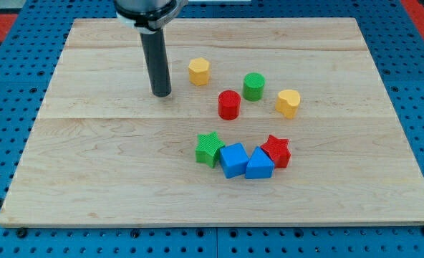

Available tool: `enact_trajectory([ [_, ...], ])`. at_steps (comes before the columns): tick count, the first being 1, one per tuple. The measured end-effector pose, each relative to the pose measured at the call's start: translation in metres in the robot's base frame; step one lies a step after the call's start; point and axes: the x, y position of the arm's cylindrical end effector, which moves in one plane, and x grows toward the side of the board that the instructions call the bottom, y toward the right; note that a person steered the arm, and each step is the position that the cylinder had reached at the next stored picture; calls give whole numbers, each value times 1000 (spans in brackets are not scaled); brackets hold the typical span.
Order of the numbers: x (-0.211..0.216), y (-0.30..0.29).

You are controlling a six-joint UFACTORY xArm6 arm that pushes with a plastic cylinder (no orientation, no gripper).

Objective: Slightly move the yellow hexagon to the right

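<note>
The yellow hexagon (pixel 199 71) stands on the wooden board (pixel 90 158) in the upper middle. My tip (pixel 162 93) rests on the board to the view's left of the hexagon and slightly below it, a short gap apart, not touching. The dark rod rises from the tip to the view's top edge.
A red cylinder (pixel 229 104), a green cylinder (pixel 253 86) and a yellow heart-like block (pixel 288 102) lie right of the hexagon. Lower down sit a green star (pixel 210 149), a blue cube (pixel 233 160), a second blue block (pixel 259 164) and a red star (pixel 276 150).
</note>
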Motion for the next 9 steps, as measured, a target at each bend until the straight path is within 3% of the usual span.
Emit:
enact_trajectory([
  [1,31,-9],
  [2,15,10],
  [3,-36,25],
  [4,-58,33],
  [9,-108,72],
])
